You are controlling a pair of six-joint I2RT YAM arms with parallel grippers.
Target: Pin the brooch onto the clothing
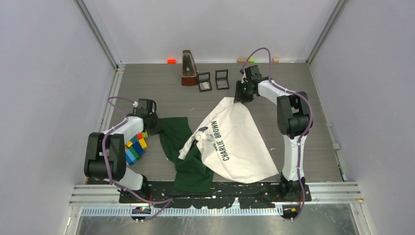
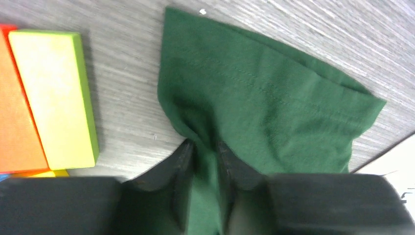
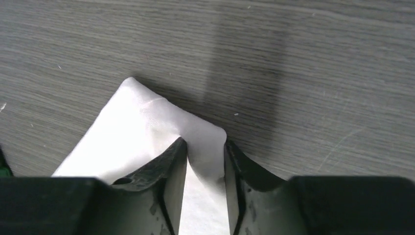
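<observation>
With left gripper pinched shut on dark green fabric sleeve, right gripper likewise on corner of white printed T-shirt, readied crumpled garment; saw no brooch, pinned nothing yet.

Surface: grey wood-grain table, walled on three sides.
Centre: white T-shirt with dark green sleeves, lying crumpled, "CHARLIE BROWN" lettering showing.
Left: coloured blocks in a cluster, just beside a green sleeve.
Far edge: brown metronome, with two black square frames next to it.
</observation>
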